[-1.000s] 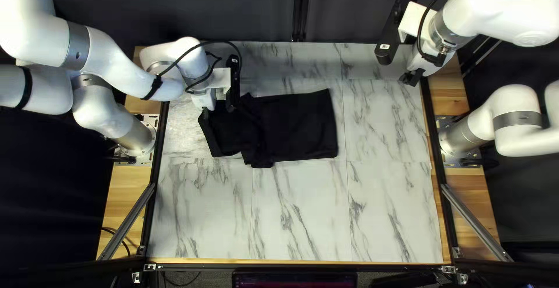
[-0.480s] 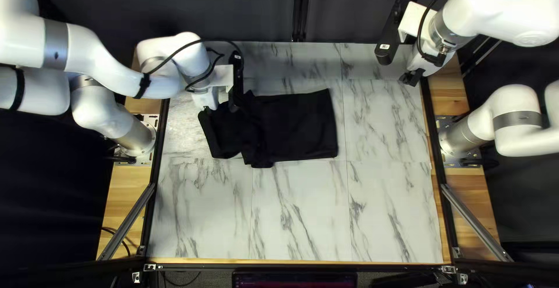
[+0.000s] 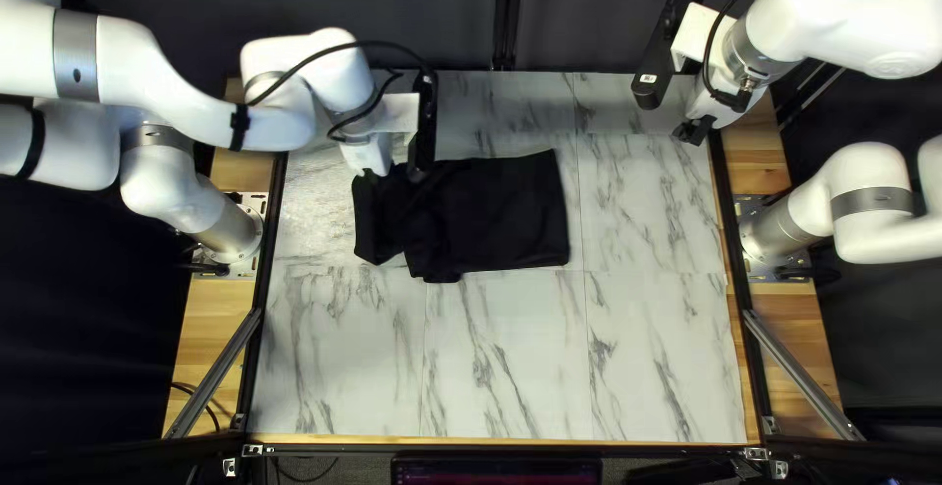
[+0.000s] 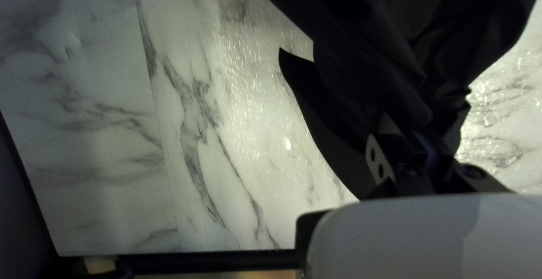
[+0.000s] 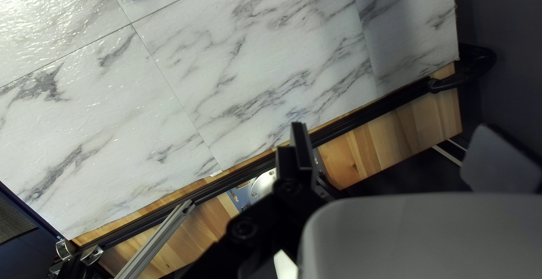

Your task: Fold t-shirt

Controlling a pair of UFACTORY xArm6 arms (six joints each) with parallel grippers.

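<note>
Black cloth is pinched in the left gripper (image 3: 368,173). Its jaws are pressed together on a bunched edge at the t-shirt (image 3: 486,213) corner toward 10 o'clock. In the left wrist view the fabric drapes over and around the fingers and hangs clear of the marble. Step in hand, as I judge it: a crosswise fold, with the lifted left end due to be carried over toward 3 o'clock onto the flat part. The next move calls for enough height to keep the hanging layer from dragging and rucking what lies under it. After that comes a level sweep across, with release only once the edges line up. The risk is that a one-corner grip lets the 7 o'clock corner lag and skew the fold. The t-shirt sits on the tabletop (image 3: 515,360) toward 11 o'clock of its centre. It is already narrowed to a rough rectangle, smooth and flat on its 3 o'clock half. The 9 o'clock end is rumpled and layered, and a lump of underlayer pokes out at the near edge around 7 o'clock. The right gripper (image 3: 693,132) is closed and empty. It hangs over the tabletop's 2 o'clock corner, well apart from the cloth.
</note>
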